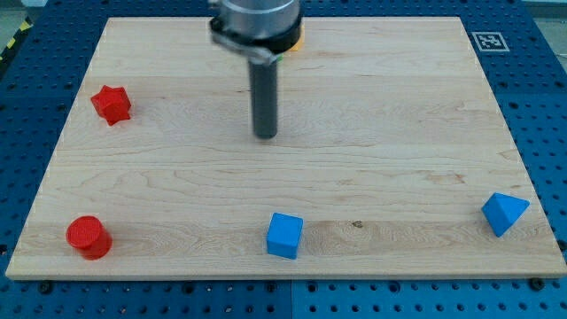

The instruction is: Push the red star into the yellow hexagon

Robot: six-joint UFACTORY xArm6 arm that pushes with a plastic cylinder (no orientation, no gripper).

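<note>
My tip point(266, 135) is sitting mid-board, touching no block and holding nothing. Red star point(111, 104) is lying far left, well apart from it. Yellow hexagon point(298, 39) is barely peeking out behind the arm, far centre. Push not yet begun.

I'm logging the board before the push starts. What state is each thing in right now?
red star: lying flat near the view's left edge, untouched.
yellow hexagon: mostly hidden behind the arm at the view's top.
my tip: mid-board, clear of all blocks.
red cylinder: upright, bottom left.
blue cube: resting bottom centre.
blue triangular block: resting bottom right.
</note>
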